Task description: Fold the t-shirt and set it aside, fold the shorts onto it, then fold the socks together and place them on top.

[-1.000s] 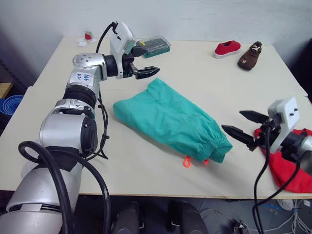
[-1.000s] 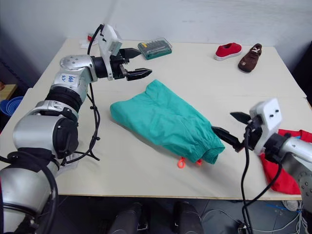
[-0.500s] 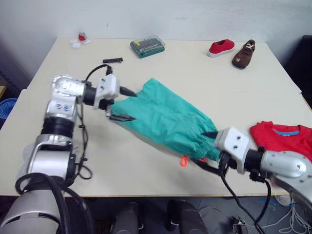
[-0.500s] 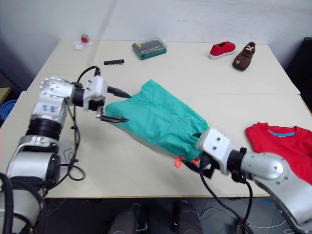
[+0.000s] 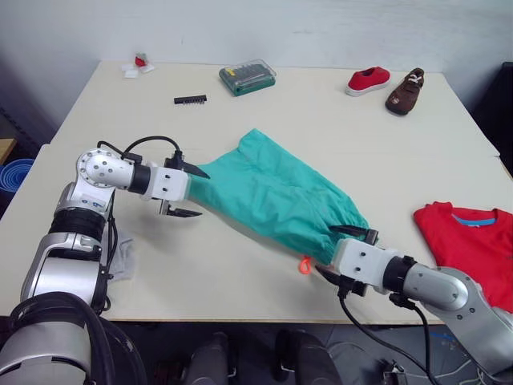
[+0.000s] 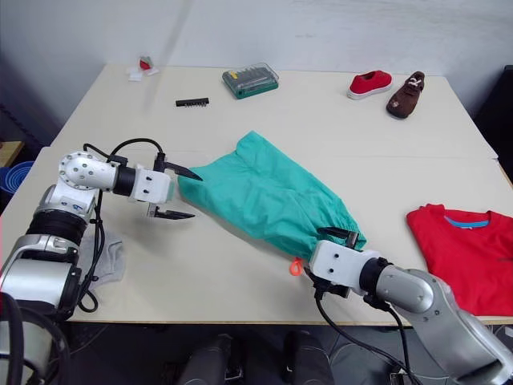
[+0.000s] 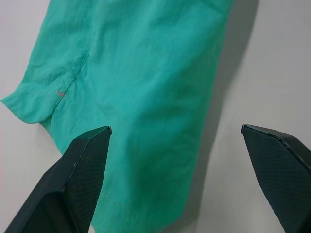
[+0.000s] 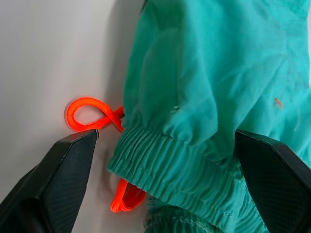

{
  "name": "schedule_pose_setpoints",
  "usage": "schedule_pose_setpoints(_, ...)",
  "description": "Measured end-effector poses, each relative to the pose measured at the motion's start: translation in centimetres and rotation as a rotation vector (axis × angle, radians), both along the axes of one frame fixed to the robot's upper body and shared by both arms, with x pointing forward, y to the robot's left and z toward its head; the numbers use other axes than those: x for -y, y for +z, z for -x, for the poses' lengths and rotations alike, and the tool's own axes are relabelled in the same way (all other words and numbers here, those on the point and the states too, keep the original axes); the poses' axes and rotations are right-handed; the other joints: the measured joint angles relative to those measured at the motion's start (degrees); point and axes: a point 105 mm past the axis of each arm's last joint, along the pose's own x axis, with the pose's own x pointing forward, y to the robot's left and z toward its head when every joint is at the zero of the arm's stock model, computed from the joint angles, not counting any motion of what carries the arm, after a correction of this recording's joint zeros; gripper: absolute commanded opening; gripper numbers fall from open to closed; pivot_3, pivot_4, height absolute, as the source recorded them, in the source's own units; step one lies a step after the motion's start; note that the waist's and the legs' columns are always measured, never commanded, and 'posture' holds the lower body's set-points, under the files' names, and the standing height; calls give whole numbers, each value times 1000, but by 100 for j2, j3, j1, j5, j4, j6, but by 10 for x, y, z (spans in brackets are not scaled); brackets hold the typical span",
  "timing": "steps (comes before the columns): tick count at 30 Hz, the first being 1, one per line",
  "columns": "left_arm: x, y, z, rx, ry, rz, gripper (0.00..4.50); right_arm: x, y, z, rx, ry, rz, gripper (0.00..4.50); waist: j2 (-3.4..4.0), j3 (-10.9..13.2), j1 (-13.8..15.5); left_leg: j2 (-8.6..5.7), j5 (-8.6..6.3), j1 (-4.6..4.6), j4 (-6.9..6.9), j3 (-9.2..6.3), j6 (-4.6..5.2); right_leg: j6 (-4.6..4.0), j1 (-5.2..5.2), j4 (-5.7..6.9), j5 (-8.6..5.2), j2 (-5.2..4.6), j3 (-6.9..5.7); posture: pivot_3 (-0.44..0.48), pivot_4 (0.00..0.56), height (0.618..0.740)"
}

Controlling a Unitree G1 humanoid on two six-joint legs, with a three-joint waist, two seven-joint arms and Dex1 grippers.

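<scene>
The teal shorts (image 5: 276,200) lie slantwise across the middle of the table, waistband toward the front right. My left gripper (image 5: 202,193) stands open at their left end, one finger on each side of the hem edge (image 7: 146,77). My right gripper (image 5: 345,253) is open at the gathered waistband (image 8: 170,165), beside the orange drawstring (image 8: 87,114). Neither has closed on the cloth. The red t-shirt (image 5: 469,245) lies flat at the front right. A grey sock (image 6: 110,261) lies at the front left, partly hidden by my left arm.
Along the table's far side sit a red shoe (image 5: 369,80), a brown shoe (image 5: 406,91), a green bit case (image 5: 248,76), a black bit strip (image 5: 191,99) and a small red-and-white item (image 5: 140,62). A blue object (image 5: 16,172) is off the table's left edge.
Both grippers dropped from raised positions to the two ends of the shorts. Since half a second ago the left drew back slightly toward the hem and the right settled at the waistband.
</scene>
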Motion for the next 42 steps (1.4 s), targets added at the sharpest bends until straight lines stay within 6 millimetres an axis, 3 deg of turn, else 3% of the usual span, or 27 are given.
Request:
schedule_pose_setpoints(4, 5, -5, -9, 49, 18, -12, 4500, 1, -10, -9, 37, -12, 36, 4476, -1, 0, -7, 2, 0, 0, 0, 1, 0, 0, -2, 1, 0, 3, 0, 0, 150, 740)
schedule_pose_setpoints(5, 5, -8, -10, 51, 26, -14, 4313, 0, -10, -10, 51, -9, 38, 4494, -1, 0, -12, 2, 0, 0, 0, 2, 0, 0, -2, 3, 0, 3, 1, 0, 150, 740)
schedule_pose_setpoints(8, 8, -12, -13, 62, 39, -2, 3580, 3, -10, -16, 104, -2, 79, 3895, -1, 0, -16, 3, 0, 1, 0, 2, 0, 0, -1, 2, 0, 4, 1, 0, 150, 740)
schedule_pose_setpoints(19, 14, -14, -18, 68, 46, -4, 40, 9, -15, -24, 170, 32, 129, 56, -1, -1, -13, 3, 1, 1, 0, 3, 0, 0, -1, 4, 0, 4, 0, 0, 150, 740)
schedule_pose_setpoints(25, 7, -21, 6, -96, -15, 46, 14, 23, -16, -16, 169, 172, 213, 22, -1, -1, -31, 7, 1, 6, 0, 12, -1, 1, 0, 4, -1, 9, 0, 0, 150, 740)
schedule_pose_setpoints(29, -13, -41, 54, -275, -32, 21, 14, 31, -18, -8, 168, 339, 255, 22, 2, 0, -184, 15, 5, 17, -8, 12, -11, -2, 2, 6, -3, 12, 14, 0, 150, 740)
schedule_pose_setpoints(34, -20, -52, 119, -395, 44, 24, 14, 32, -21, 3, 166, 553, 264, 22, 8, 5, -204, 14, 3, 55, -14, 16, -17, -9, 24, -9, -13, 7, 36, 0, 150, 740)
schedule_pose_setpoints(42, -25, -48, 159, -393, 253, 91, 14, 26, -27, 3, 208, 748, 277, 22, 14, 6, -149, 15, -5, 91, -21, 13, -31, -32, 47, 5, -26, -3, 46, 0, 150, 740)
